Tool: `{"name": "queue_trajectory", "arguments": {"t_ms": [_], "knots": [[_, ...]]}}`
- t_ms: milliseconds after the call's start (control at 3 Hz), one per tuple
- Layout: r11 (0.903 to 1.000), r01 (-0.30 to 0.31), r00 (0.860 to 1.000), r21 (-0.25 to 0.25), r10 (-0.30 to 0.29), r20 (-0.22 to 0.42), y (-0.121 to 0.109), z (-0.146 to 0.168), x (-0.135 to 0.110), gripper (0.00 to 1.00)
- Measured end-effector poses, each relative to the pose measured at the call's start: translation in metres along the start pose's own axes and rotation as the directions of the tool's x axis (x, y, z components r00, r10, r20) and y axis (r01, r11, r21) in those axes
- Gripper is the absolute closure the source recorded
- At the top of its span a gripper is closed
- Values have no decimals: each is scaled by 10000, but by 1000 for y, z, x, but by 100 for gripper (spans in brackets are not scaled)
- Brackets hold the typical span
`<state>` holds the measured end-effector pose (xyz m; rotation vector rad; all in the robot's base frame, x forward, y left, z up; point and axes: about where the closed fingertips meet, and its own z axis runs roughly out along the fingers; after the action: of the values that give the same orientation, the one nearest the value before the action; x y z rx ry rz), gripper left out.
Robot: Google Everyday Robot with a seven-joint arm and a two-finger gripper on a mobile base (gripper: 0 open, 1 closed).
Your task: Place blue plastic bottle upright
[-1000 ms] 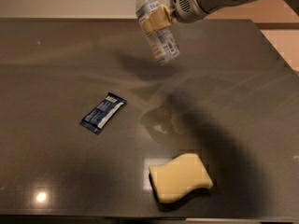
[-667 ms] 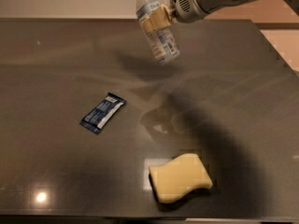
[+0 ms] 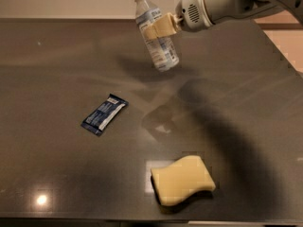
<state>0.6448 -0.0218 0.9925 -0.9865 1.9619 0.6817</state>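
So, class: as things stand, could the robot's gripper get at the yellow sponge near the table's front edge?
Probably not yet. The gripper is shut on the blue plastic bottle, held tilted above the far side of the table. Nothing stands between it and the yellow sponge, but its grasp is taken.

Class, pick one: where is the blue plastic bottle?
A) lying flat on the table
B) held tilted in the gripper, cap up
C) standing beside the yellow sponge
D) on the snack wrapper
B: near the top of the view, the gripper clamps the blue plastic bottle, tilted, white cap uppermost.
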Motion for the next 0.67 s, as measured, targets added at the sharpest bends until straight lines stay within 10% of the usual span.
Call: {"name": "queue_trajectory", "arguments": {"t_ms": [667], "knots": [[9811,783,9920,-1768,-591,1112,5,2,25,100]]}}
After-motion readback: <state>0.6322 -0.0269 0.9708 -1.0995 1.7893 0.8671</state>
